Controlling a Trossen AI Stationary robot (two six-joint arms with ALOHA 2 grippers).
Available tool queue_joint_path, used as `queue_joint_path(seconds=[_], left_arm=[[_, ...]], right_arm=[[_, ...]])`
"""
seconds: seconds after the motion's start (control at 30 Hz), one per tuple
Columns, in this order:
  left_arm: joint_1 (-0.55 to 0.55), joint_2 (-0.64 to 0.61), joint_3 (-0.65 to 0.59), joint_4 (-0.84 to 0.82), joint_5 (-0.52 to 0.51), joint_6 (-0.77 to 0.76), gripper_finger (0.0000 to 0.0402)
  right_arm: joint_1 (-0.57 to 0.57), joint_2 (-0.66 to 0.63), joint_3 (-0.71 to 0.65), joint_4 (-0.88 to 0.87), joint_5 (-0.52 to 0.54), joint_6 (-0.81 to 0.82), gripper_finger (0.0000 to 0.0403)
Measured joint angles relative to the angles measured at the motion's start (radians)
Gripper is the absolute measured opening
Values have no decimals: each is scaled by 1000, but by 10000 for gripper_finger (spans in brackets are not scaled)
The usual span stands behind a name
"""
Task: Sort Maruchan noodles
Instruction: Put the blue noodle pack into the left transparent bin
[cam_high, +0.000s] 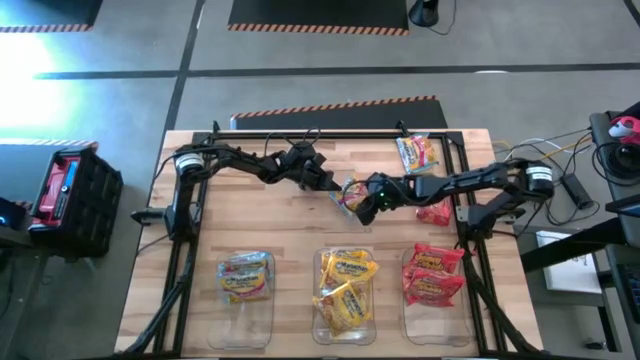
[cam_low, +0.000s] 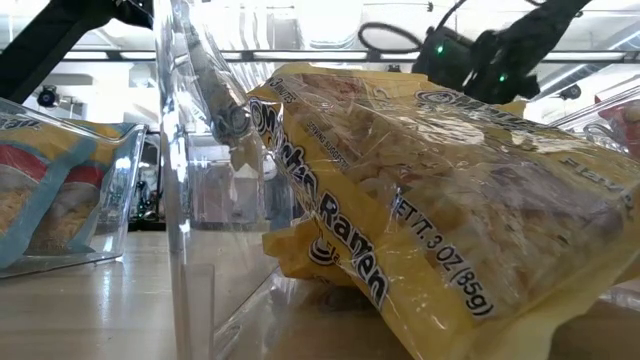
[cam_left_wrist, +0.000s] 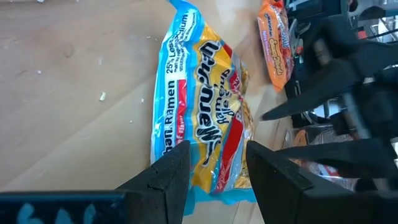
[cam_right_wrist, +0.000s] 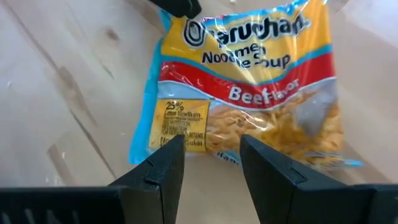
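Observation:
A pale-blue, yellow and red Maruchan noodle packet (cam_high: 349, 194) lies between my two grippers on the table's middle. My left gripper (cam_high: 328, 183) comes at it from the left and is part open. My right gripper (cam_high: 363, 200) comes from the right and is also part open. Another pale-blue packet (cam_high: 418, 152) lies flat at the far right. A red packet (cam_high: 435, 212) lies flat under my right arm. Three clear bins stand along the near edge: pale-blue packets in the left bin (cam_high: 245, 276), yellow ones in the middle bin (cam_high: 345, 285), red ones in the right bin (cam_high: 432, 275). My left gripper has its two parted fingers at one end of the packet (cam_left_wrist: 217, 183). It comes slanting down from the table's left, and the packet (cam_left_wrist: 205, 106) stretches away from the fingers. My right gripper has its two parted fingers over the packet's lower edge (cam_right_wrist: 211, 144), beside the yellow sodium label. It comes slanting down from the table's right. The packet (cam_right_wrist: 249, 81) faces its camera print side up and lies on the table.
A dark frame (cam_high: 330, 135) runs along the far edge and down both sides of the wooden table. In the low view the middle bin's clear wall (cam_low: 185, 200) and a yellow packet (cam_low: 430, 200) fill the foreground. Bare wood lies left of centre.

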Motion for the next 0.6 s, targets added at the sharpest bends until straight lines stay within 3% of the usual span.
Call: queue_joint_path(seconds=[0.3,0.6], left_arm=[[0,-2,0,2,0,0,140],[0,-2,0,1,0,0,139]], right_arm=[[0,37,8,41,4,17,150],[5,36,8,26,17,23,201]])
